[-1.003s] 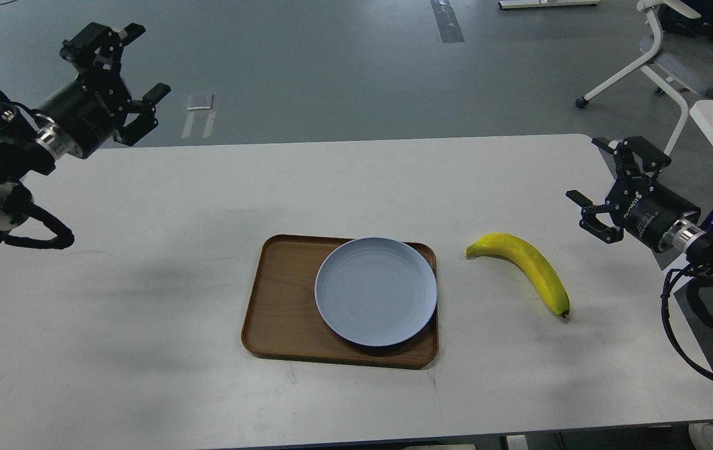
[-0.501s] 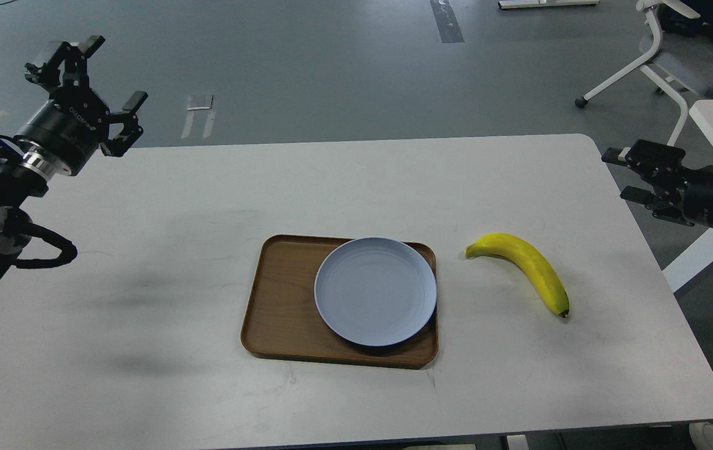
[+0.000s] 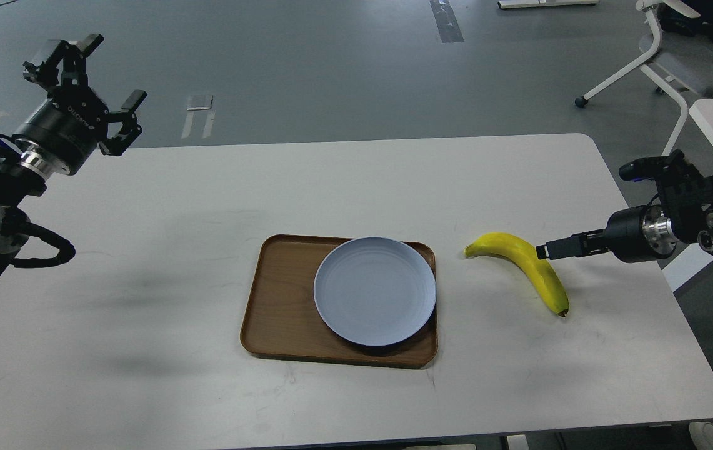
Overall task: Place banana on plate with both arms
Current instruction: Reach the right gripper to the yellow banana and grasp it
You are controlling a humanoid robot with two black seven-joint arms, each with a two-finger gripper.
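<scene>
Two grippers: left (image 3: pixel 90 78), upper left, jaws spread, empty; right (image 3: pixel 547 251) meets banana (image 3: pixel 528 265), jaw state unclear.

There is a single view, from the robot's own head, looking forward and steeply down onto the white table (image 3: pixel 206 219). It stands close enough that the table's near edge runs just inside the bottom of the picture, while the far edge lies across the upper third. Beyond it the grey floor (image 3: pixel 331 62) fills the top, with an office chair (image 3: pixel 675 56) at the upper right. With only one camera, no second view overlaps it.
</scene>
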